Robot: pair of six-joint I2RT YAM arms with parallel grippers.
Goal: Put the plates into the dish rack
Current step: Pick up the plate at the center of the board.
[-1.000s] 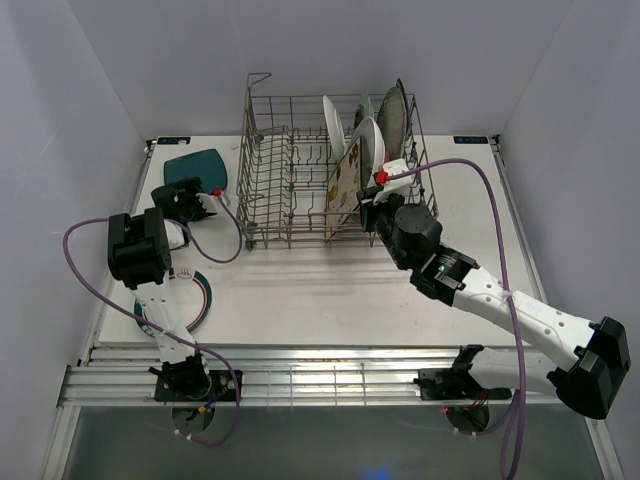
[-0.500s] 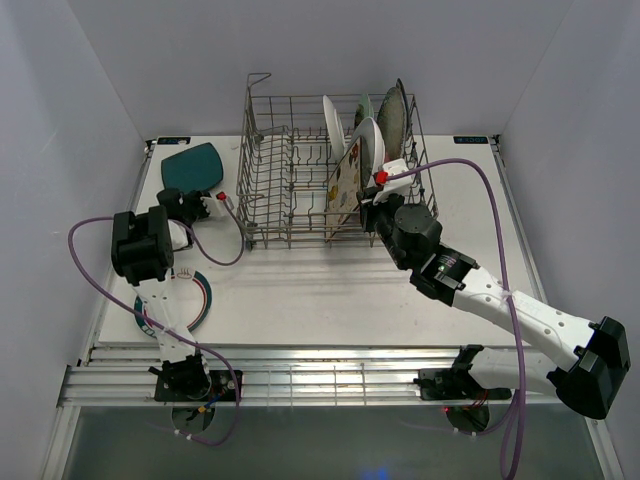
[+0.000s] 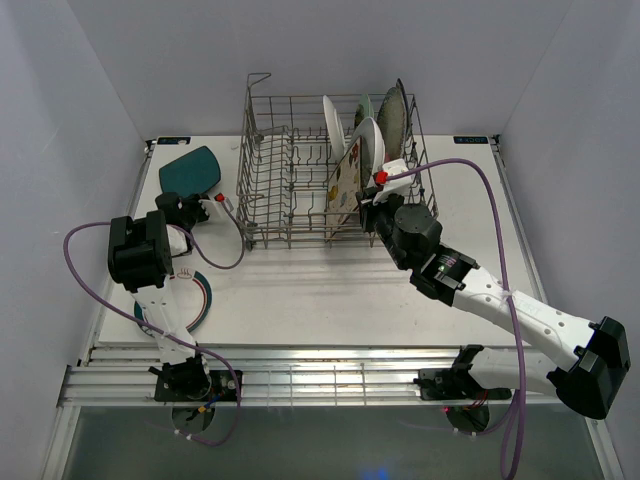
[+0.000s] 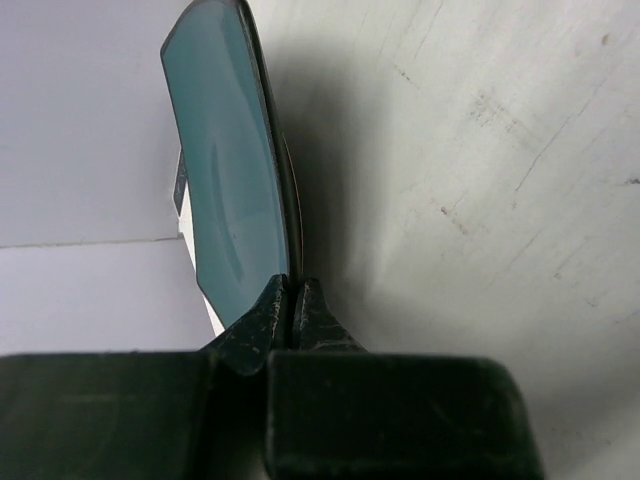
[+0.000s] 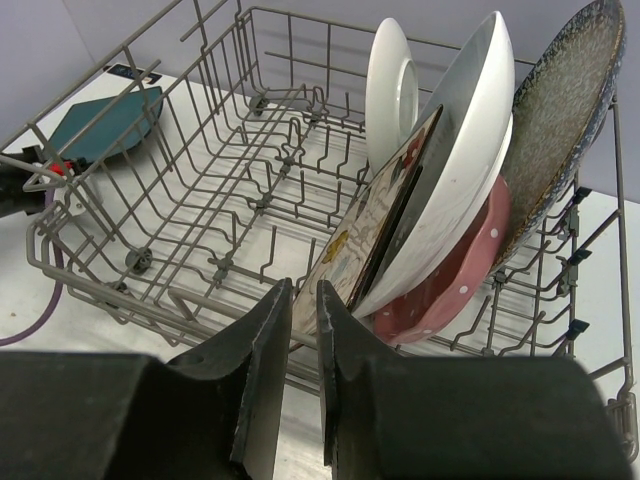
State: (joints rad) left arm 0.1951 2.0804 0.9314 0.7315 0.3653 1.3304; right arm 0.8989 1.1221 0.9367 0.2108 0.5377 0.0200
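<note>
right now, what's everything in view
rack: 1, grey wire, back middle of table
plates in rack: at least 5, upright at its right end: small white, floral, big white, pink dotted, speckled
teal plate: 1, left of rack, in left gripper
rimmed plate: 1, white, flat under left arm
cables: 2, purple, one per arm
table: 1, white
left gripper: shut on teal plate
right gripper: empty, jaws a narrow gap apart, at rack's near side

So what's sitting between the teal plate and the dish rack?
Just the red-tipped end of the left arm's cable. In the top view, it's over the strip of table that separates the teal plate from the left wall of the dish rack.
</note>
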